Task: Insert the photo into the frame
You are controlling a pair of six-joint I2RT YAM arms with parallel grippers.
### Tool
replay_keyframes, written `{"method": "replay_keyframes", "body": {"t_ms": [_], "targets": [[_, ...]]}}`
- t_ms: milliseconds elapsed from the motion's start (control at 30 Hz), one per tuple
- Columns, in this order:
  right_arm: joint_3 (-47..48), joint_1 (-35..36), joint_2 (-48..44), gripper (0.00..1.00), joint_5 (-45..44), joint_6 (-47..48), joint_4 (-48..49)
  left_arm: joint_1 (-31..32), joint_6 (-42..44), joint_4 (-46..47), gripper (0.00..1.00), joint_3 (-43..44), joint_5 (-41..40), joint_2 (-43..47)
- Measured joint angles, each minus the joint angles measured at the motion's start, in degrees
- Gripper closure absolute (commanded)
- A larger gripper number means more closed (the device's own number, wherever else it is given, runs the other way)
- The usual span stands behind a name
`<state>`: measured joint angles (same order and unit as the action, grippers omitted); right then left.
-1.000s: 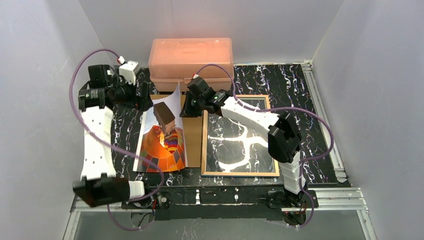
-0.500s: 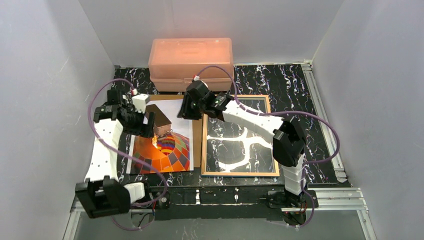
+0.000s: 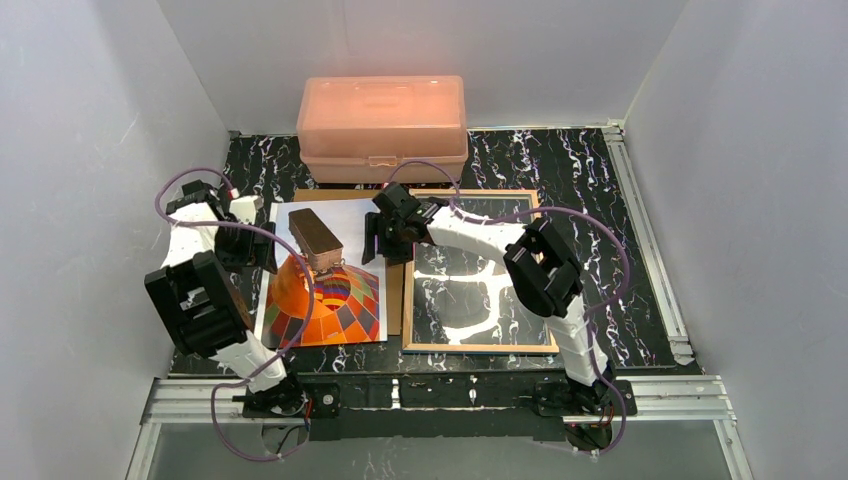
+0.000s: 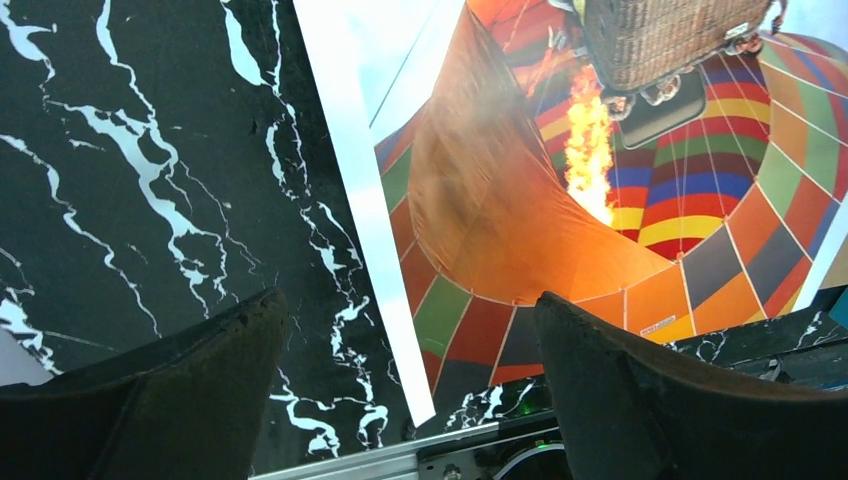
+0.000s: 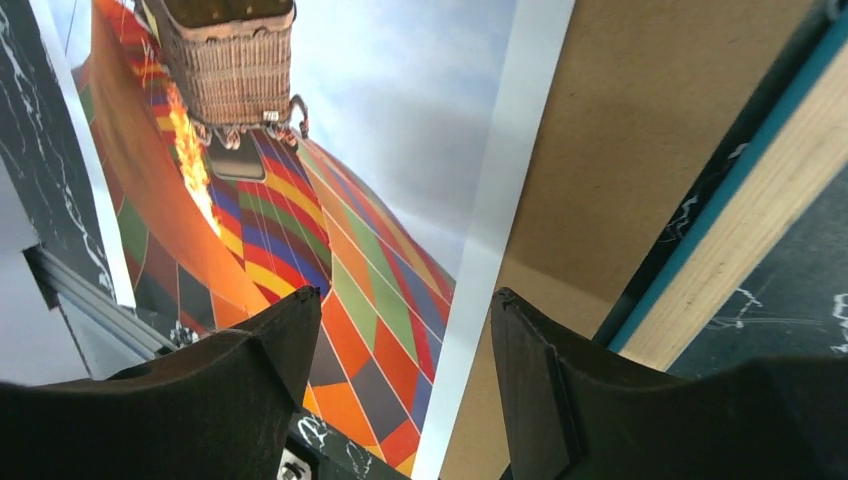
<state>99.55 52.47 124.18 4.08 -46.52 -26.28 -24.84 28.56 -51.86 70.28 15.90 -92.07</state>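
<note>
The photo of an orange chequered balloon with a wicker basket lies flat on a brown backing board. Right of it lies the frame, tan wood edges around clear glass, with a thin blue strip along its side. My left gripper hangs open over the photo's left white border, nothing between its fingers. My right gripper is open above the photo's right border, straddling it without gripping. In that view the backing board shows beside the photo.
A salmon-pink plastic box stands at the back, just behind the photo and frame. Black marbled tabletop lies around them. Metal rails run along the right and near edges, and white walls close in on both sides.
The photo went from curled up on its right side to lying flat. My right gripper opened and let go of it. The left arm drew back toward the left.
</note>
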Motion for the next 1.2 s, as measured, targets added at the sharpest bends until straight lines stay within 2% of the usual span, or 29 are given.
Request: {"method": "replay_keyframes", "body": {"t_ms": [100,267,500,933,1200], "targets": [[-1.97,0.15,-0.55,0.22,2.29,-0.33,1.77,-0.68,0.33,0.94,0.22,0.00,0.00,-2.51],[-15.10,0.61,-6.88,0.18,7.45,-3.28,4.70,-1.38,2.10,2.71,0.26,-0.61,0.00,-5.90],[-25.73,3.17,-15.30,0.15,11.89,-8.92,5.49,-1.44,3.37,4.59,0.30,-3.76,0.52,-6.01],[-27.50,11.50,-16.26,0.15,14.29,-18.16,9.07,-1.44,3.45,7.32,0.37,-6.45,0.61,-5.49],[-33.53,13.29,-16.13,0.15,11.87,-24.17,11.96,-1.44,3.65,8.83,0.39,-9.09,0.63,-5.05]]}}
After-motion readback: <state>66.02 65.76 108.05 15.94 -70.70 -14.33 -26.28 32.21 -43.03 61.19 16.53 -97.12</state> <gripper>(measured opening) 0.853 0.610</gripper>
